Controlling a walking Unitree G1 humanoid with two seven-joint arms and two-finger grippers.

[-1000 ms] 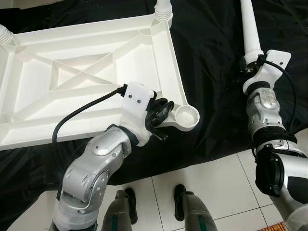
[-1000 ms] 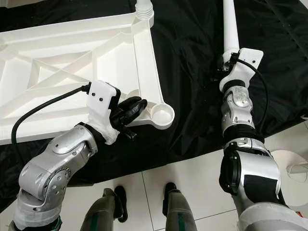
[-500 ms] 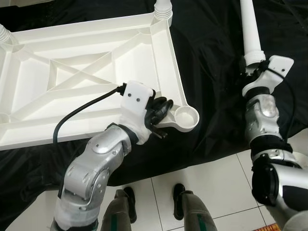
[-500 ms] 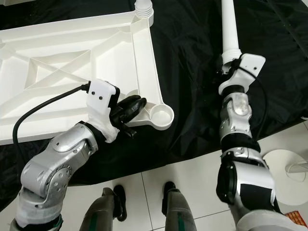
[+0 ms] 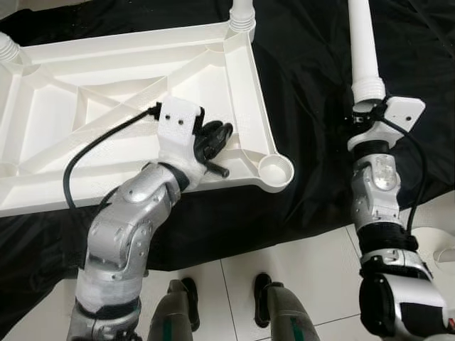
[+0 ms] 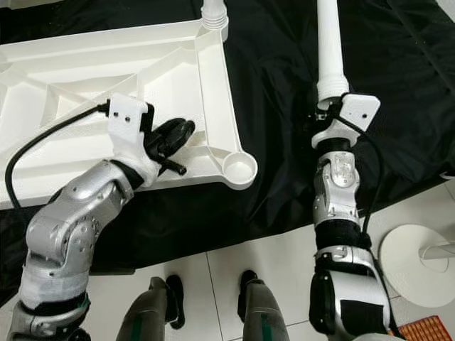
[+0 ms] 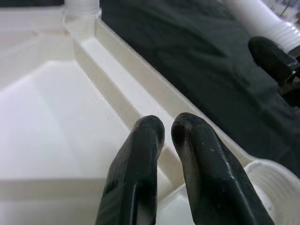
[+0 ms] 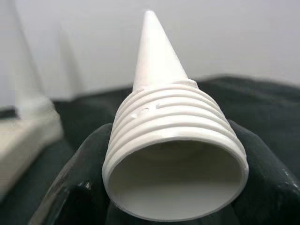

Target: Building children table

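A white plastic children's tabletop point(image 5: 106, 114) lies upside down on a black cloth point(image 5: 306, 85) spread over a table, its ribbed underside facing up; diagonal braces cross its middle; a round threaded socket point(image 5: 276, 170) sits open at the near right corner, and long white legs already stand in the far right corner point(image 5: 242, 15) and the far left corner point(image 5: 7, 50).

The left tool point(image 5: 215, 135) is above the tabletop's near right edge, a little inward from the open socket; its two black fingers point(image 7: 140, 154) are pressed close together with only a thin slit between them, pinching nothing; in the left wrist view they lie over a raised white rib, with the socket's threaded rim point(image 7: 269, 185) just beside them; a black cable point(image 5: 92, 153) loops from the left wrist.

The right tool point(image 5: 370, 114) is out over the black cloth, well apart from the tabletop, to its right; it is pinching a loose white table leg point(image 5: 362, 42) at its threaded end; the leg points away from the robot; in the right wrist view the black fingers point(image 8: 79, 183) clasp both sides of the leg's ridged, hollow end point(image 8: 173, 140).

Below, white floor tiles point(image 5: 313, 270) and the robot's own feet point(image 5: 266, 291) show; a round white base point(image 6: 416, 263) stands on the tiles at the right.
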